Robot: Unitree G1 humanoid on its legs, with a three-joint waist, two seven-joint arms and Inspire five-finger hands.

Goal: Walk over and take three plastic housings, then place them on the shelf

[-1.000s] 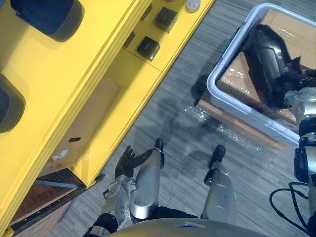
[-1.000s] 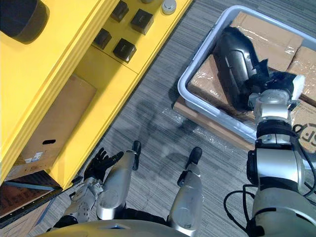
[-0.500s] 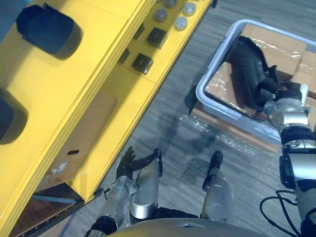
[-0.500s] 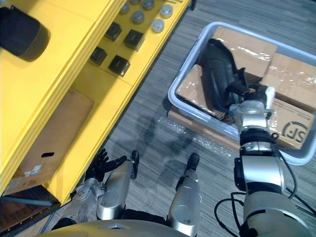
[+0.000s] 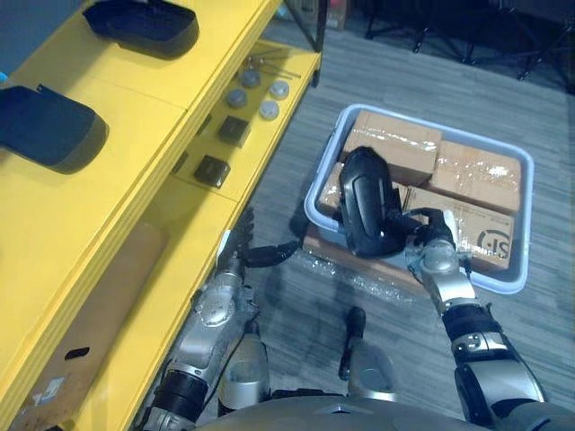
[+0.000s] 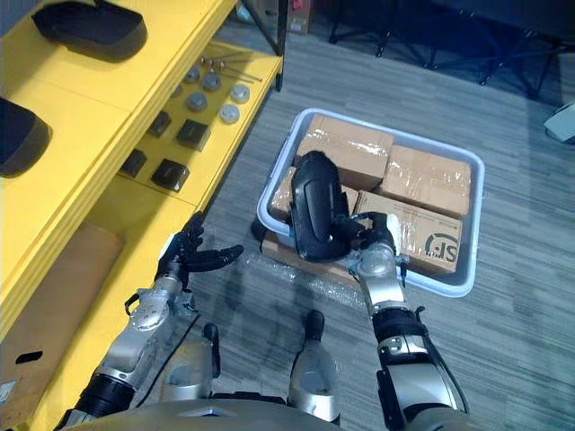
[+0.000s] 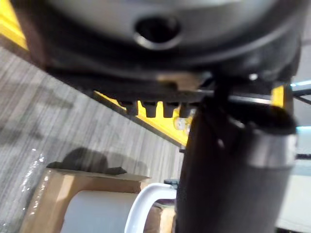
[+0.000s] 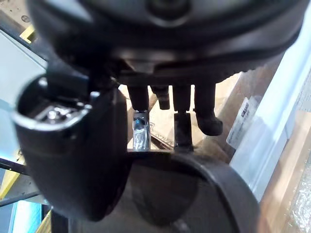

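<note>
Plastic housing [image 5: 367,203], black and rounded, stands on end over the wrapped cardboard boxes [image 6: 347,145] in a pale tub [image 6: 471,224] on the floor [image 6: 512,350]. The right hand [image 5: 429,244] grasps it low on the side facing the robot. In the right wrist view the fingers [image 8: 204,108] curl over its dark rim, with the thumb set against the near face. The right forearm reaches forward and up from the lower right, wrist bent towards the tub. Whether the housing's lower end touches the boxes cannot be told.

The left hand [image 6: 181,259] hangs released beside the yellow shelf [image 5: 135,108], holding nothing, with its fingers spread and pointing ahead and the thumb stuck out sideways towards the tub. Its arm is bent at the elbow, close to the shelf's lower edge.

Two more housings [image 5: 144,21] lie well apart on the shelf's top level. On the level below sit small square blocks [image 5: 213,171] and round discs [image 5: 261,93].
</note>
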